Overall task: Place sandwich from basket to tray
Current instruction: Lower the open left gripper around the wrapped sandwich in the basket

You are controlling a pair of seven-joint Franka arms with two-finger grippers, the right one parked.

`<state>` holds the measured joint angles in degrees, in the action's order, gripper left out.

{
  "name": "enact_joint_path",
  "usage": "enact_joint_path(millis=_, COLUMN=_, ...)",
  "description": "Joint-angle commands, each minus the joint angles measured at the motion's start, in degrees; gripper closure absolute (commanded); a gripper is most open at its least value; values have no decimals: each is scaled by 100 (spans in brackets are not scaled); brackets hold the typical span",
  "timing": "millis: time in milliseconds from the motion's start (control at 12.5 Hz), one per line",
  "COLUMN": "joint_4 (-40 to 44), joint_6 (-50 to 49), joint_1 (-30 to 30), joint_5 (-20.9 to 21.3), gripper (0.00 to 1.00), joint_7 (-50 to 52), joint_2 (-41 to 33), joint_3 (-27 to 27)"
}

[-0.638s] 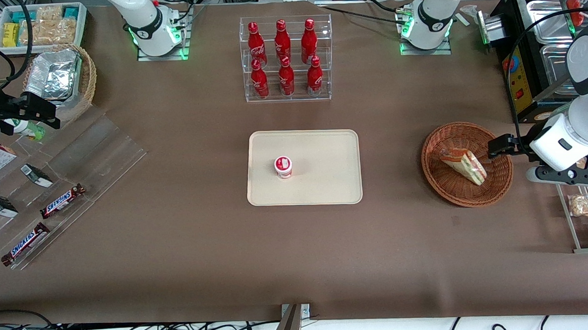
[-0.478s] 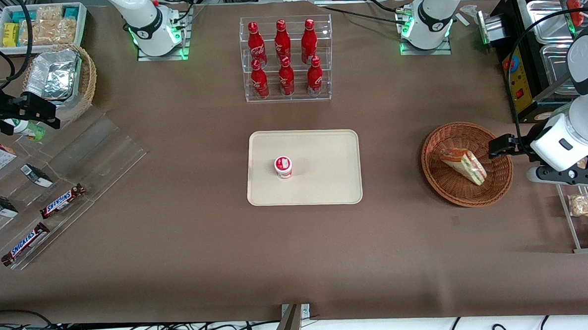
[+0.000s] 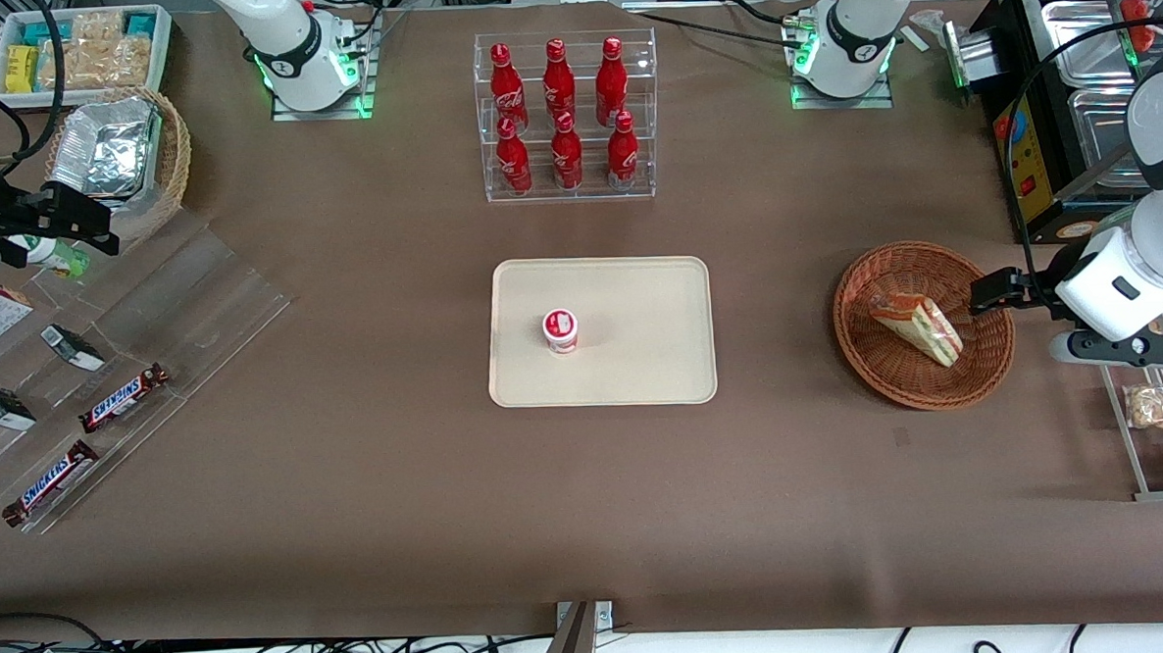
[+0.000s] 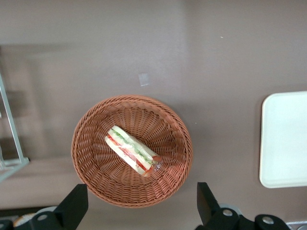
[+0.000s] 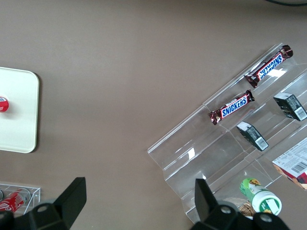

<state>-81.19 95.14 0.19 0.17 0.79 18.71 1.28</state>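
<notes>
Wrapped sandwich (image 3: pixel 916 328) lies in basket (image 3: pixel 878 372) — tray (image 3: pixel 642 373) apart.

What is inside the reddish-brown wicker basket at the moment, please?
The basket holds one wrapped wedge sandwich, lying on its woven floor. Whatever lies under the sandwich is covered. The open tool hovers over the basket's rim toward the working arm's end.

Hand (image 3: pixel 983 294) aloft, fingers (image 4: pixel 74 203) spread
</notes>
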Motion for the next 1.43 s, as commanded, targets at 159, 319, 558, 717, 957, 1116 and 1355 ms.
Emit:
enact_joint_path(millis=159, joint_4=-352, joint_6=-22, joint_1=51, joint_5=71, gripper=0, joint_7=2008, joint_2=54, joint_3=4)
enact_joint_path(millis=319, joint_4=-930, joint_6=153, joint_1=60, joint_5=62, gripper=0, joint_7=2441, joint_2=-208, joint_3=12)
enact_joint_path(millis=558, joint_4=-2485, joint_6=1328, joint_1=60, joint_5=79, gripper=0, joint_7=3565, joint_2=-833, joint_3=21)
enact_joint_path(millis=717, joint_4=-3049, joint_6=1874, joint_1=68, joint_5=106, gripper=0, joint_7=3726, joint_2=-860, joint_3=30)
enact_joint_path(millis=957, joint_4=-4113, joint_6=3305, joint_1=68, joint_5=666, gripper=0, joint_7=4795, joint_2=-1010, joint_3=47)
enact_joint_path(millis=1116, joint_4=-4273, joint_6=3555, joint_1=68, joint_5=748, gripper=0, joint_7=5157, joint_2=-966, joint_3=47)
enact_joint_path(millis=1355, joint_4=-4413, joint_6=4010, joint_1=68, joint_5=791, gripper=0, joint_7=5948, joint_2=-835, joint_3=47)
